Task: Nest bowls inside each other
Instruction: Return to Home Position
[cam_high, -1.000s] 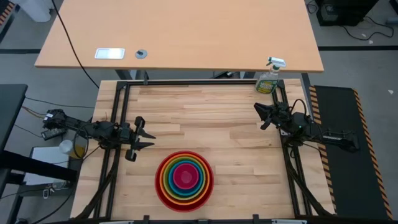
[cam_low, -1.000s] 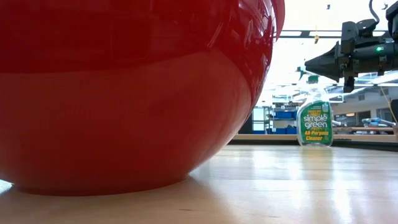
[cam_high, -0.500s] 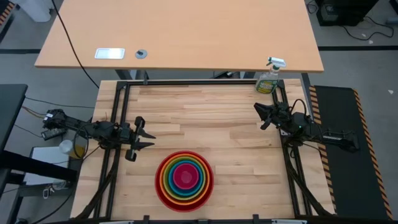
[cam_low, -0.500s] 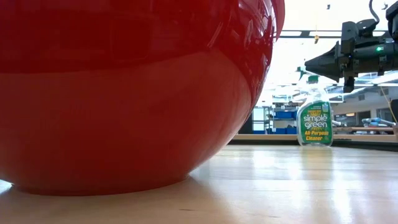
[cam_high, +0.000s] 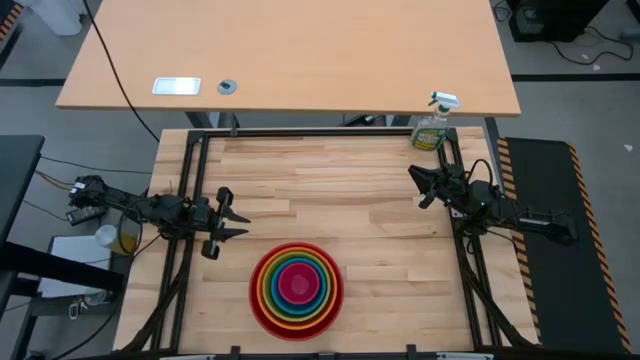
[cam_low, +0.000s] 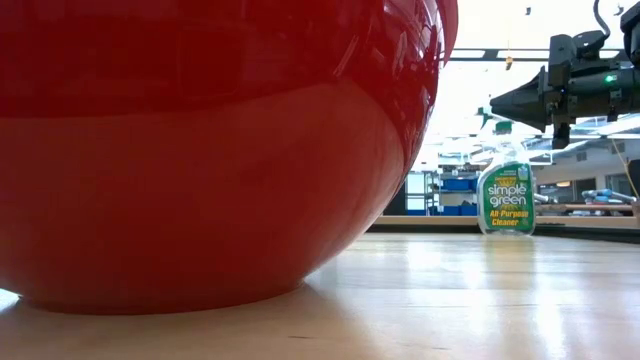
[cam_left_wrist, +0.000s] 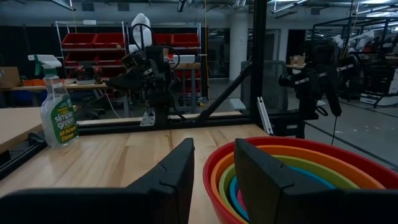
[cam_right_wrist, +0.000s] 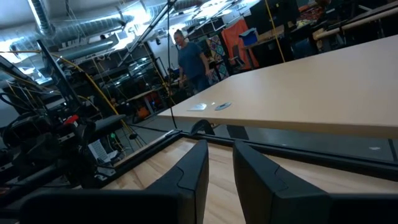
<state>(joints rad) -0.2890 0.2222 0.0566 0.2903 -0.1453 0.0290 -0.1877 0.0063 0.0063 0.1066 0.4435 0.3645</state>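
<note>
Several bowls sit nested one in another near the table's front edge, the red bowl (cam_high: 258, 303) outermost and the pink bowl (cam_high: 297, 286) in the middle. The red bowl (cam_low: 200, 150) rests on its base on the wood and fills the low view. The coloured rims (cam_left_wrist: 292, 165) show in the left wrist view. My left gripper (cam_high: 243, 224) hangs open left of the stack, held level, with nothing between its fingers (cam_left_wrist: 214, 147). My right gripper (cam_high: 414, 184) hangs open at the table's right side, above the wood (cam_low: 495, 103), also with nothing in it (cam_right_wrist: 221, 149).
A green spray bottle (cam_high: 432, 128) stands upright at the table's far right corner (cam_low: 506, 190). Beyond the black frame is a large light-wood desk (cam_high: 290, 50). Bare wood lies between the arms and the stack. A person (cam_right_wrist: 189, 56) stands in the room behind.
</note>
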